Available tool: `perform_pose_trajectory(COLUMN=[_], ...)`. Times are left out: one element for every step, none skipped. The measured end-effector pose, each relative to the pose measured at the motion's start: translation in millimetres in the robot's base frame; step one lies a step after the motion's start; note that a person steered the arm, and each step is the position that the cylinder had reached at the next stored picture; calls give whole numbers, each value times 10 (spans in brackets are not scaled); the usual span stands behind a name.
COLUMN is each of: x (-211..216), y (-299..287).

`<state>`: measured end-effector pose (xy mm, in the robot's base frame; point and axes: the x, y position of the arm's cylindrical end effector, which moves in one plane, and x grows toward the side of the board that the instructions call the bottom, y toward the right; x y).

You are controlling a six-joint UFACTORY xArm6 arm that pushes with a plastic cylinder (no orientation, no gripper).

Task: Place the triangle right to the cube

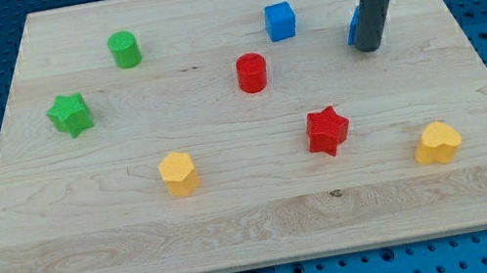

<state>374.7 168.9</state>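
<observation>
Nearest us on the wooden board (pixel 258 223), towards the view's bottom, lie a yellow block (pixel 178 173) at centre-left, a yellow heart-like block (pixel 437 143) at right and a red star (pixel 327 130) between them. Farther back stand a green star (pixel 70 115) at left and a red cylinder (pixel 252 73) mid-board, then a green cylinder (pixel 124 49). At the top right our rod stands nearly upright; we carry no jaws and hold nothing. Our tip (pixel 368 48) touches a blue block (pixel 355 26), mostly hidden behind the rod, shape unclear. The blue cube (pixel 280 21) sits near it, to the view's left.
</observation>
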Motion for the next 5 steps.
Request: perform_pose_trajectory(x=[-122, -123, -71, -63, -119], y=[-64, -216, -118, 81, 205])
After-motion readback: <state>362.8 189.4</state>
